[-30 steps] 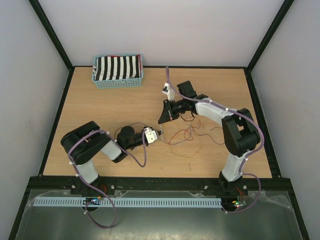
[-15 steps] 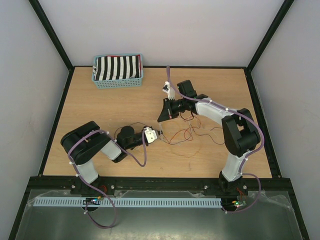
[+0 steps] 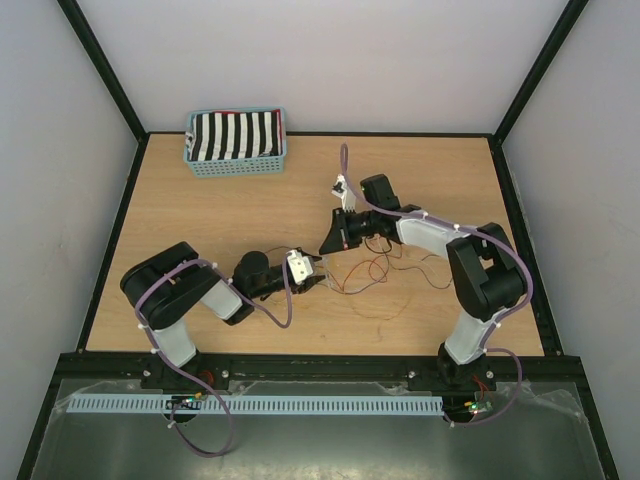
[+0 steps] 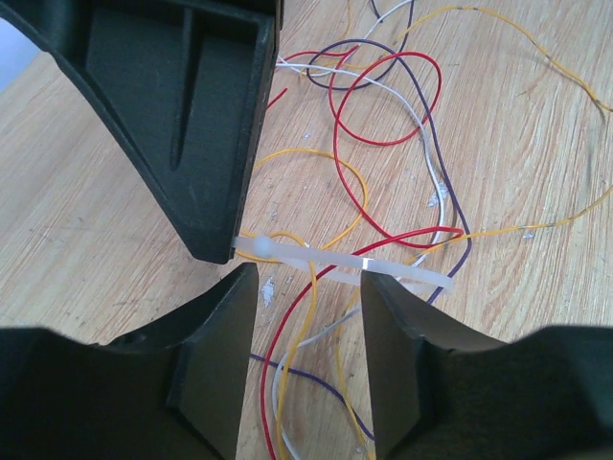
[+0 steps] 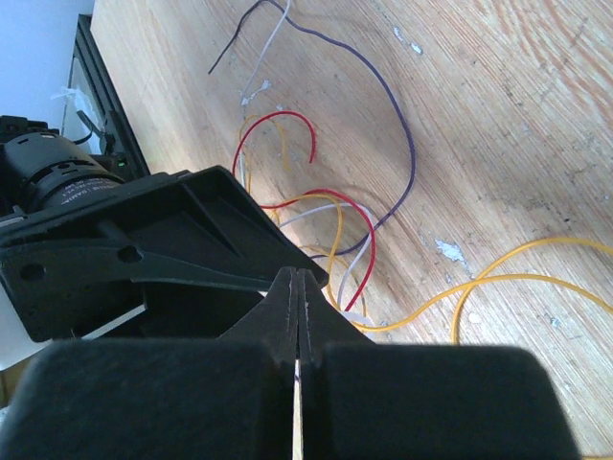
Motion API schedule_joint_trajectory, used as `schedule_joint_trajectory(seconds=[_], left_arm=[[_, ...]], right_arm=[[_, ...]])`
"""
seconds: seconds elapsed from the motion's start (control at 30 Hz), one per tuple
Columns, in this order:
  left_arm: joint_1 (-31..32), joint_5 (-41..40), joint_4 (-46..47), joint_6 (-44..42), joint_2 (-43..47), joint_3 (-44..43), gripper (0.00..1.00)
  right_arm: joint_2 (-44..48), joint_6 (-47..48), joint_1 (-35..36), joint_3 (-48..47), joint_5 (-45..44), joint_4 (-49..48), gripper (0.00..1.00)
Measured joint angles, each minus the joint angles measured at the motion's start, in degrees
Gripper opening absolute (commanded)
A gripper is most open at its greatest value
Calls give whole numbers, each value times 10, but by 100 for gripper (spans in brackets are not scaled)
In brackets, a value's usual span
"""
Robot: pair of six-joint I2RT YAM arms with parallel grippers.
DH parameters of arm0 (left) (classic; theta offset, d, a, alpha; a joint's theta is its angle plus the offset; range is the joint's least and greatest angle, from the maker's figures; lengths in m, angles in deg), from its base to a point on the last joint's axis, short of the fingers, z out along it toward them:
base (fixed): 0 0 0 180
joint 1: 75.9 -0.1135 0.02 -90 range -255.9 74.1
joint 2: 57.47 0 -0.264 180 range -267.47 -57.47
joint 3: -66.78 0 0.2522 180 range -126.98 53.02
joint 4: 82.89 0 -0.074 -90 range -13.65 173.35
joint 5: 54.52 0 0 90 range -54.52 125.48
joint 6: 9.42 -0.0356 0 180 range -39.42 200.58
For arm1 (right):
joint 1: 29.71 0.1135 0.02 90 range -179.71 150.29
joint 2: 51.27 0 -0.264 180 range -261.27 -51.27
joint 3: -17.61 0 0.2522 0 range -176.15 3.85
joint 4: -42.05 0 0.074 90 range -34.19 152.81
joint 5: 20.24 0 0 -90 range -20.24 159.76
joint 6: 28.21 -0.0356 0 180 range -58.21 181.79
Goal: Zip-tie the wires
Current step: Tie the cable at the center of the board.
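- You have a blue basket (image 3: 238,167) holding a striped cloth (image 3: 235,134) in the upper left of the table (image 3: 200,230), well apart from both arms.
- Lilac cables (image 3: 284,300) loop along each arm; none lies over the work.
- At centre frame in the top view, the right end effector (image 3: 331,241) points down and to the left. The left end effector (image 3: 317,272) sits just below and left of it, so the two tips are crowded together.
- In the left wrist view, the right one's black body fills the upper left and hides the table behind it.
- The wires (image 3: 373,268) lie loose on the table at centre frame, just right of both tips and partly under the right forearm.
- Your left end effector is open: its fingers (image 4: 218,369) stand apart with nothing clamped. Red, orange and white strands run along the table through the gap.
- A translucent zip tie (image 4: 369,267) lies crosswise just beyond those fingertips, over red and orange loops.
- Your right end effector is closed, its fingers pressed flat together. The tie's knobbed end meets its tip, but you cannot tell whether it is pinched there.
- Only the left wrist view shows the zip tie clearly; from above it is just a thin pale strip at the tips.
- The right wrist view shows the dark purple, white, red and orange strands curling beyond the tips in the upper half, with the left end effector's housing at left.
- The basket appears only in the top view.
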Motion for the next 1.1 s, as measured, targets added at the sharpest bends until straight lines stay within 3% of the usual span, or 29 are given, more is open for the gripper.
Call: schedule_joint_trajectory(seconds=[0.2,0.6,0.87,1.1], left_arm=[[0,-6,-3,1,2,2,62],[0,-13,-6,2,37,10,62],[0,-7,-6,10,50,13,45],[0,-2,-6,15,50,13,42]], right_arm=[[14,-19,-3,8,12,-22,0],[31,-40,-28,37,84,-56,0],[31,-42,-28,46,119,-72,0],[31,-47,-28,59,139,-86,0]])
